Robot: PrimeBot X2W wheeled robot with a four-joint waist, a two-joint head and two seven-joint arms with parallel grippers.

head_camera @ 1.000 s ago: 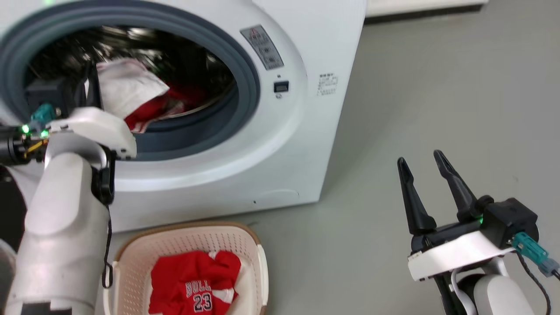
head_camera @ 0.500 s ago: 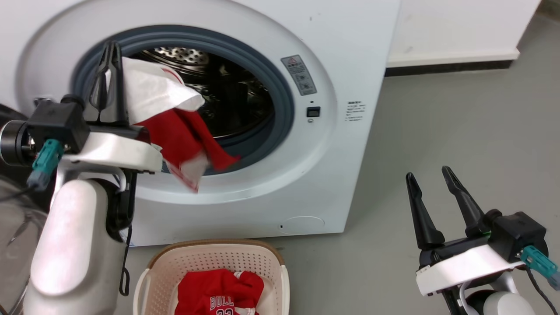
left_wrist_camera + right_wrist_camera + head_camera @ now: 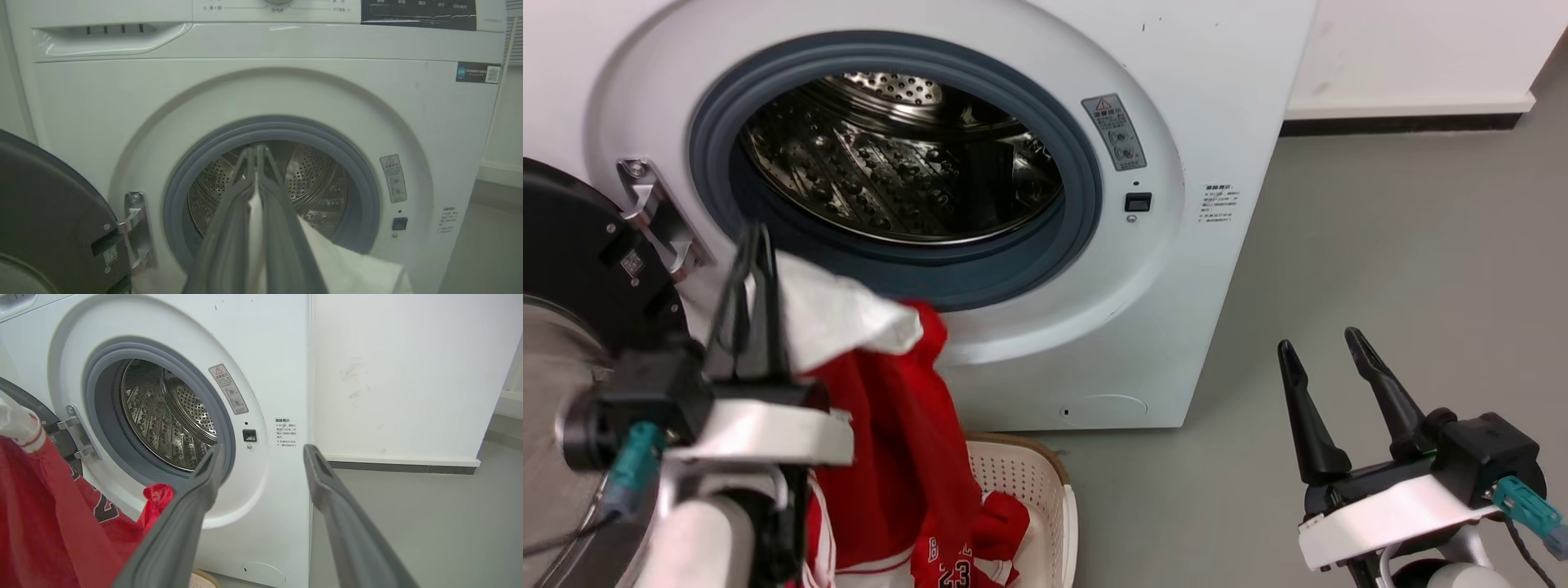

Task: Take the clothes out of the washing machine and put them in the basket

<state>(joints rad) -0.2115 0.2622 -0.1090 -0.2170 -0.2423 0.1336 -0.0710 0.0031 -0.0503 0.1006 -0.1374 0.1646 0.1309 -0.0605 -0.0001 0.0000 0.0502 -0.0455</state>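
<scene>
Now the left gripper [image 3: 754, 257] is squeezing the white cloth [image 3: 841, 314], and a red garment [image 3: 890, 441] is hanging with it over the basket [image 3: 1033, 482]. The jersey [image 3: 947, 563] is lying in the basket. The right gripper [image 3: 1319, 343] is hanging near the washer [image 3: 1217, 122], fingers spread apart.

— Anything legible?
— A white "23" on the red jersey [image 3: 947, 563], with a "B" above it (the other letters fold out of sight).
— And on the washing machine [image 3: 1217, 82]?
— A grey warning sticker [image 3: 1115, 131] with a red triangle sits beside the opening, its lines too small to read. Farther right there's a printed label [image 3: 1218, 202], equally tiny. A QR sticker [image 3: 478, 73] is at the front's upper corner, and another QR code [image 3: 631, 263] is on the door [image 3: 572, 237].
</scene>
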